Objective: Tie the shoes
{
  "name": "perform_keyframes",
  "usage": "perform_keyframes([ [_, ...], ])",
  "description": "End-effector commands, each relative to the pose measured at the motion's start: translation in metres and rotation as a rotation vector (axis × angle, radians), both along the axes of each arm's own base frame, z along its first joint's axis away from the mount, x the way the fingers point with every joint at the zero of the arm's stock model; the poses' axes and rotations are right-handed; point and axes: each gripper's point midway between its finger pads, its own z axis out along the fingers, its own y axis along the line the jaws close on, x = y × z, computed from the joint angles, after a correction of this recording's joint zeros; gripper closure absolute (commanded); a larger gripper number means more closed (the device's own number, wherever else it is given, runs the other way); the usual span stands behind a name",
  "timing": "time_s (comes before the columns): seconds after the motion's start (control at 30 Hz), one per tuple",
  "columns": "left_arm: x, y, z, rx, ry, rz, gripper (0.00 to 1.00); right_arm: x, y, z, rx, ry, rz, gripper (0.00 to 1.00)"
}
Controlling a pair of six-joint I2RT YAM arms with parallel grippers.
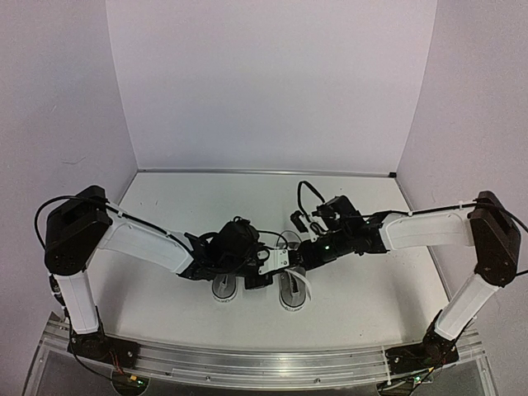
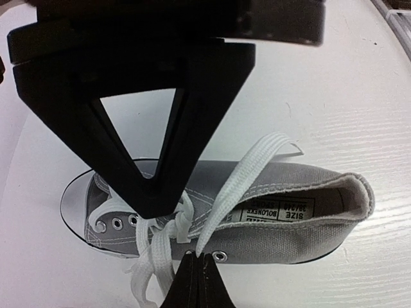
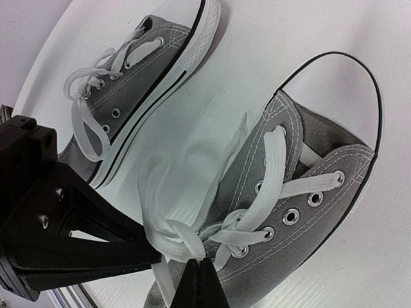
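Over the table (image 1: 247,198), the left arm (image 1: 140,239) and right arm (image 1: 421,231) both reach in to the near middle, where the left shoe (image 1: 223,288) and right shoe (image 1: 294,290) sit side by side. The work looks to be on the right one. The left hand (image 2: 196,279) and right hand (image 3: 199,282) are each pinched fully closed on a strand of the white laces (image 2: 237,186) at a loose knot, so this reads as mid-tie. Next move is probably drawing the strands apart evenly to snug it, without dragging the shoe.
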Motion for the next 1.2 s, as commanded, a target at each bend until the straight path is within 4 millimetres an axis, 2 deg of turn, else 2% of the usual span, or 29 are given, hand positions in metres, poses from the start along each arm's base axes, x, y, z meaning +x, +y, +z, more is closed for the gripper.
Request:
perform_keyframes([
  [0.0, 0.000, -0.012, 0.039, -0.142, -0.010, -0.010, 1.00, 0.004, -0.001, 0.016, 0.037, -0.039, -0.019, 1.00],
  [0.1, 0.003, -0.016, 0.040, -0.168, -0.001, 0.004, 1.00, 0.004, -0.001, 0.016, 0.037, -0.037, -0.021, 1.00],
  [0.67, 0.024, -0.021, 0.011, -0.175, 0.043, 0.091, 1.00, 0.004, -0.003, 0.018, 0.040, -0.042, -0.029, 1.00],
  [1.17, 0.037, -0.024, 0.010, -0.246, 0.096, 0.151, 1.00, -0.004, 0.002, 0.021, 0.087, -0.007, -0.011, 1.00],
])
